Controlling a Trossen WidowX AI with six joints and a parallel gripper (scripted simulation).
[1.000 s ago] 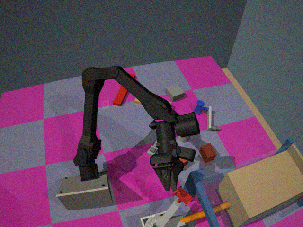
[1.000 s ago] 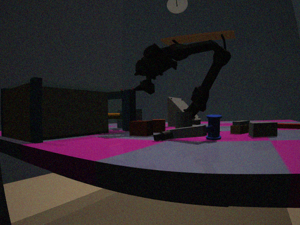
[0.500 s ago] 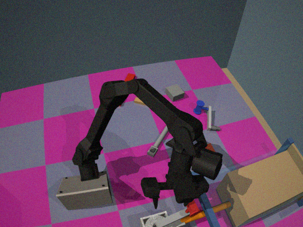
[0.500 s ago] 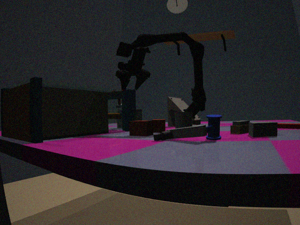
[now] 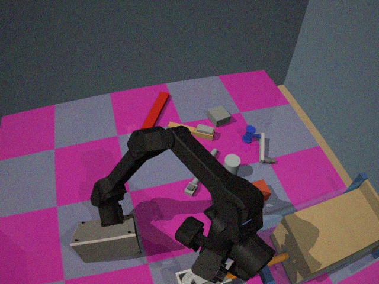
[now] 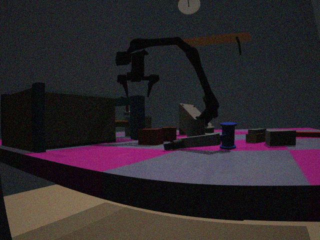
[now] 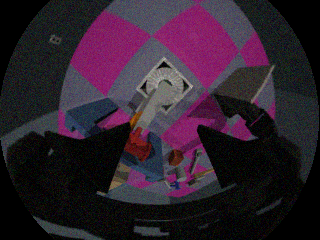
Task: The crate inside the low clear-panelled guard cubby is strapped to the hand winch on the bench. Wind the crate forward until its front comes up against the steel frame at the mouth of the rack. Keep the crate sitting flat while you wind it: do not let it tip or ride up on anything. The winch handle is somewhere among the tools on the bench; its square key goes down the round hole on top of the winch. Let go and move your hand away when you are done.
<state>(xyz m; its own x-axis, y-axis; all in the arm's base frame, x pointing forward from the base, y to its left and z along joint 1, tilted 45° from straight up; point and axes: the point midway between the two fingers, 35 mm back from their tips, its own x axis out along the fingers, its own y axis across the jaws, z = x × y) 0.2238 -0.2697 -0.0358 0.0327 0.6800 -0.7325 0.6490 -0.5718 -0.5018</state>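
The tan crate [image 5: 333, 229] [image 6: 80, 118] sits flat in the cubby, a gap behind the blue steel frame [image 6: 137, 117] [image 7: 150, 167]. An orange strap [image 5: 278, 258] [image 7: 135, 119] runs from its front toward the white-framed winch [image 5: 185, 277] [image 7: 146, 86]. A grey crank handle [image 7: 155, 106] stands on the winch's top, its red knob [image 6: 127, 108] [image 7: 139, 146] toward the frame. My gripper [image 6: 137, 96] [image 7: 166, 127] is open and empty, pointing down above the handle. The arm covers the handle in the top view. Whether the square key is fully seated is hidden.
A second crank with a blue knob [image 5: 249, 134] [image 6: 227, 135] lies farther back. Orange-red blocks [image 5: 262, 187] [image 6: 150, 136] [image 7: 176, 158], a white cylinder [image 5: 231, 161], a grey tool [image 5: 190, 188], a grey block [image 5: 218, 115] and a red bar [image 5: 156, 110] lie around the bench.
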